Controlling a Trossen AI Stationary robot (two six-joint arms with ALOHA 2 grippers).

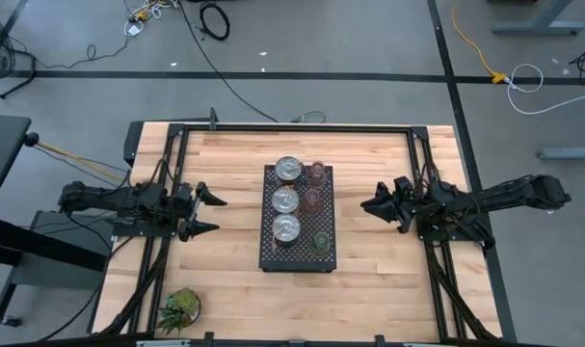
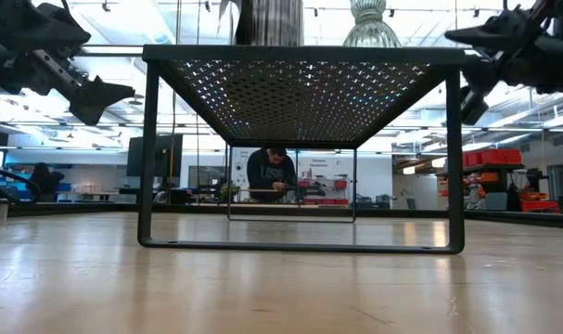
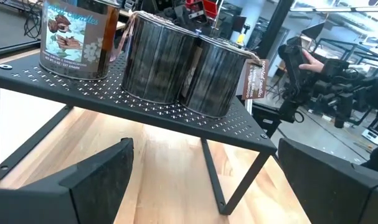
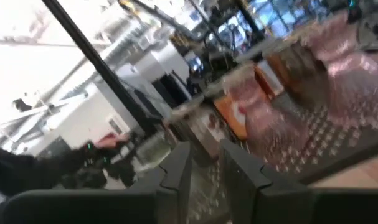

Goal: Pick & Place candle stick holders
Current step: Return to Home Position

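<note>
Flanking the tray (image 1: 297, 261) with clear gaps | left gripper (image 1: 206, 213) wide open, empty | right gripper (image 1: 371, 204) slightly open, empty

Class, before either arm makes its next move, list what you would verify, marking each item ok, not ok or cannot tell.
1. All six holders on the black shelf: three silver holders, two pink holders, one green holder: ok.
2. Left gripper open and empty: ok.
3. Right gripper slightly open and empty: ok.
4. Both grippers apart from the shelf, one on each side: ok.
5. Plant apart from the left arm, by the table's edge: ok.
</note>
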